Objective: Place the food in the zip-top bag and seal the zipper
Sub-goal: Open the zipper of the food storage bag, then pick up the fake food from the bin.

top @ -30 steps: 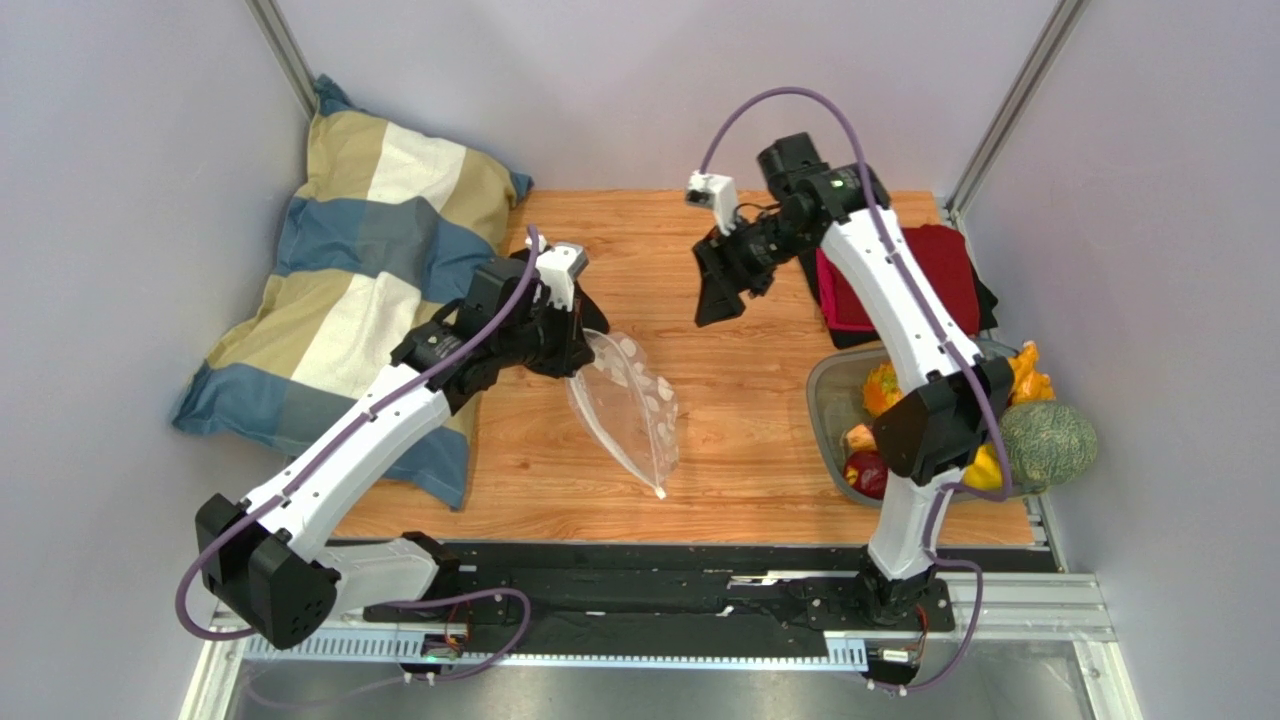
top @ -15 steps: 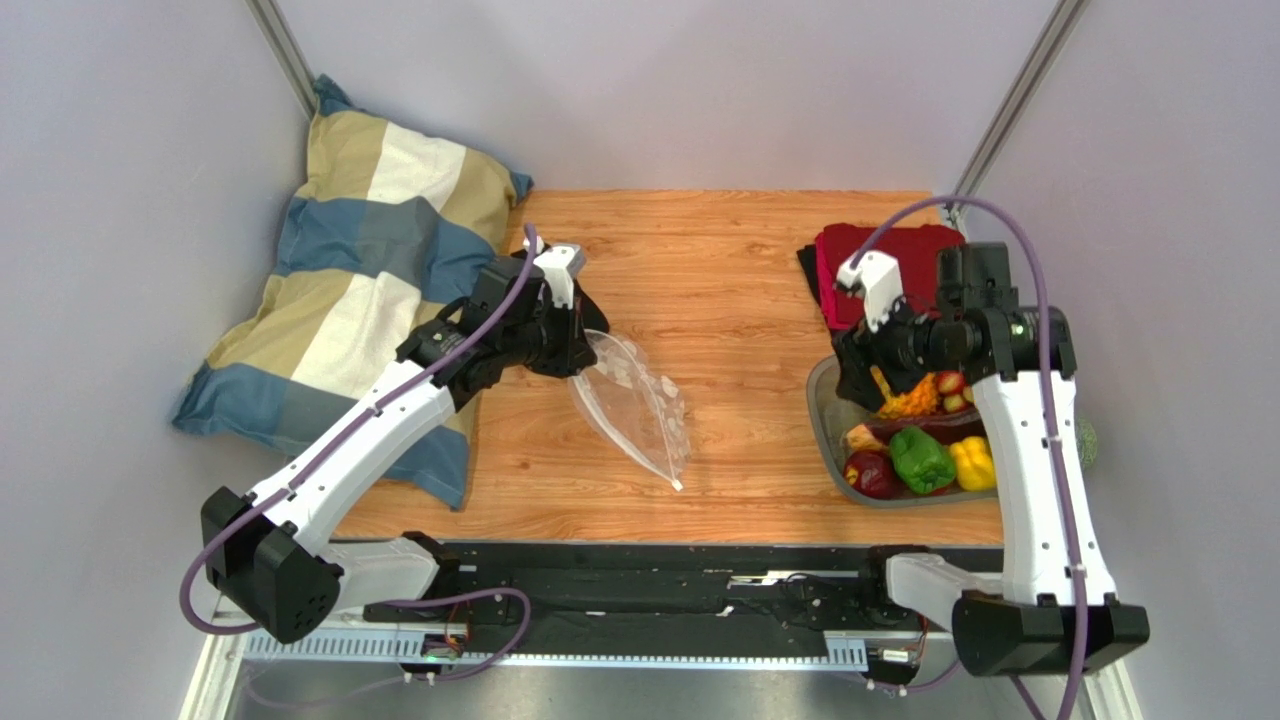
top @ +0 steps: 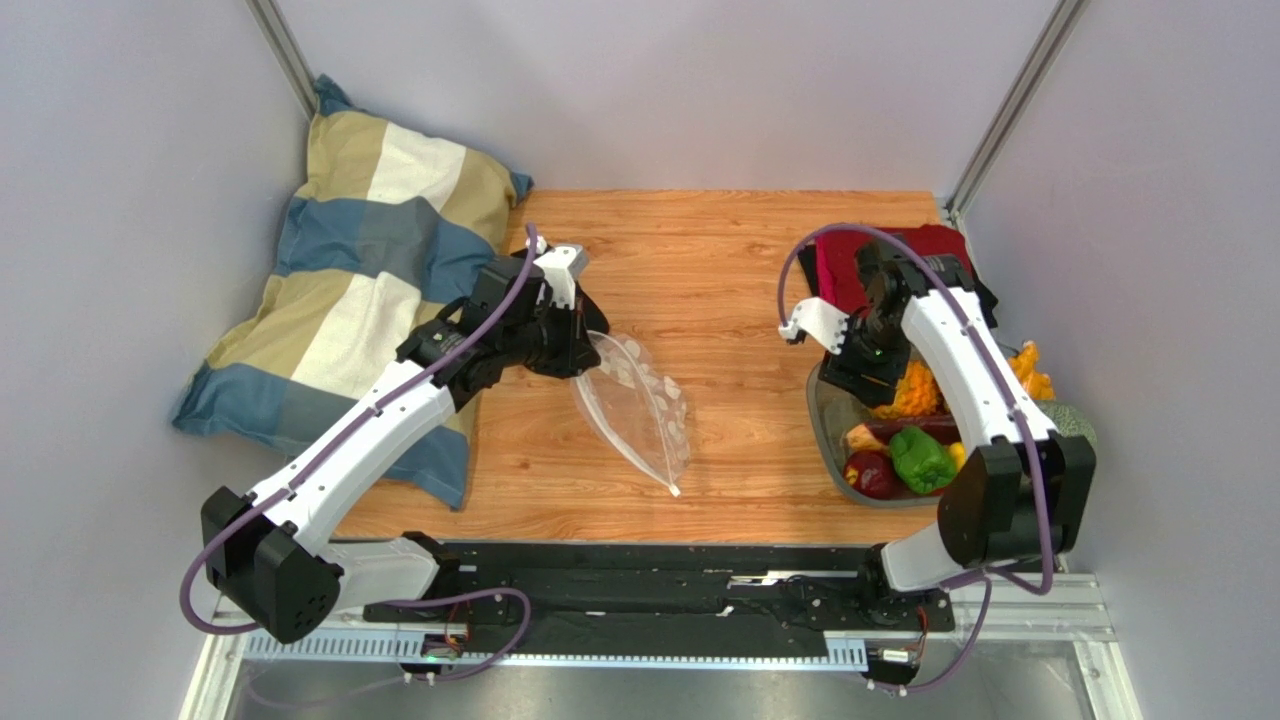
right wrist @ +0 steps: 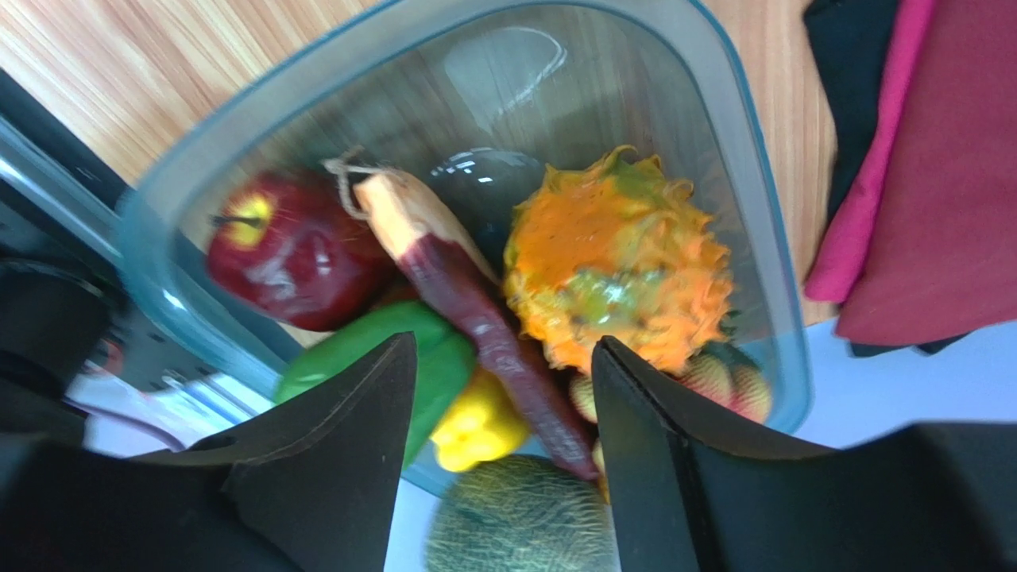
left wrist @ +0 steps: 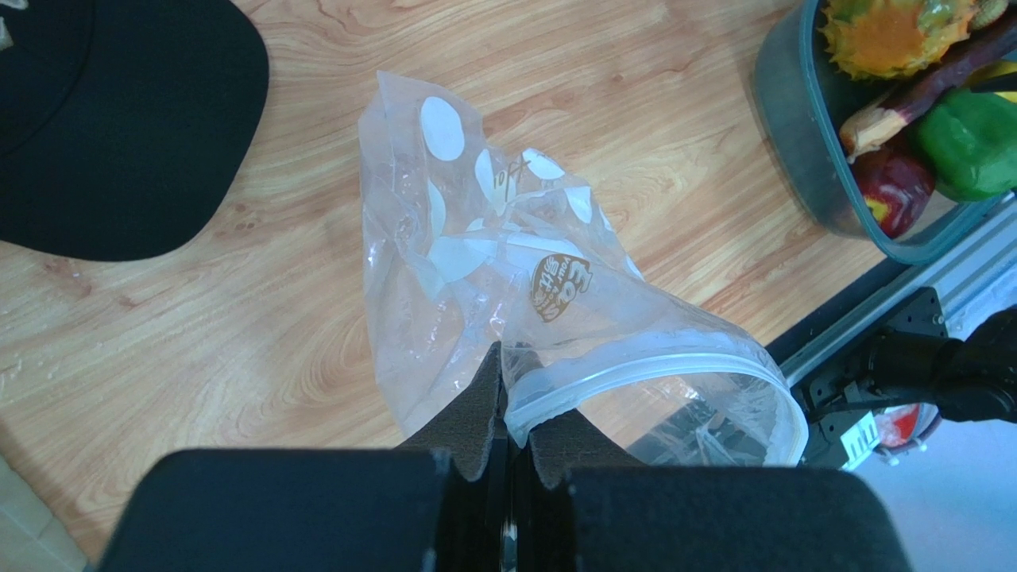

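The food (right wrist: 615, 268) lies heaped in the grey tray (right wrist: 167, 221) at the right side of the table (top: 721, 255). There is a spiky orange fruit, a red apple (right wrist: 293, 250) and a green pepper (right wrist: 418, 364), with a long dark-red root (right wrist: 472, 304) slanting between them. The zip-top bag (left wrist: 478, 262) is well apart from it at mid-table. Its dotted body slumps on the wood and its mouth is raised and bowed open, with the zipper (left wrist: 651, 367) curving round the opening.

The step in hand looks like the first pick from the tray. It would go best on a piece that sits on top and free — the root or the spiky fruit — since the pepper lies close against the root and would likely drag its neighbours. A straight descent with the fingers astride the piece, clear of the tray wall, should keep the heap from shifting.

The right gripper (right wrist: 504, 352) hangs over the tray with its fingers spread wide, holding nothing and, as far as can be seen, touching nothing. The left gripper (left wrist: 511, 405) is clamped tight on the bag's mouth edge at the zipper, holding that edge up off the table.
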Controlling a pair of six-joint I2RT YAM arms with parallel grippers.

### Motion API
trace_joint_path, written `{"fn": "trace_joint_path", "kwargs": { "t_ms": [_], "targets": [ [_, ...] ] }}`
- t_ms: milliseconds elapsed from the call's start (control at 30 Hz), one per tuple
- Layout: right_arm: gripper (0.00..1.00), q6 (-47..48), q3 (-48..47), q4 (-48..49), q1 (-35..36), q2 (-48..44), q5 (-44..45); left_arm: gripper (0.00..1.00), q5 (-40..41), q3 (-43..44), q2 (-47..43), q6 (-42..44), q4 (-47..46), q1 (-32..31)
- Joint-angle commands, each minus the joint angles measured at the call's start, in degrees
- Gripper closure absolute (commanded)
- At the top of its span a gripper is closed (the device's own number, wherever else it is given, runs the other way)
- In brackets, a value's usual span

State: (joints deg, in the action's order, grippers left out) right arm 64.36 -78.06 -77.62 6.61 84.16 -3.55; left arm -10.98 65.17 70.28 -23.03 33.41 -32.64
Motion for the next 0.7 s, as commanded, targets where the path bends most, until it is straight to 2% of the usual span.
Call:
{"fn": "trace_joint_path", "kwargs": {
  "t_ms": [0,267,667],
  "targets": [
    [0.42,7.0,-0.1,-16.6,3.1,2.6,8.4,1.00,-1.0,0.4,-0.6,0.0,-1.9,-0.1],
    [0.48,6.7,7.3,-10.8,7.3,7.0,12.9,1.00,-1.0,0.5,0.3,-0.5,-2.0,-0.1],
    [0.47,6.5,10.1,-8.2,9.8,12.4,12.6,1.00,-0.9,0.4,1.0,-0.3,-2.3,-0.1]
  ]
}}
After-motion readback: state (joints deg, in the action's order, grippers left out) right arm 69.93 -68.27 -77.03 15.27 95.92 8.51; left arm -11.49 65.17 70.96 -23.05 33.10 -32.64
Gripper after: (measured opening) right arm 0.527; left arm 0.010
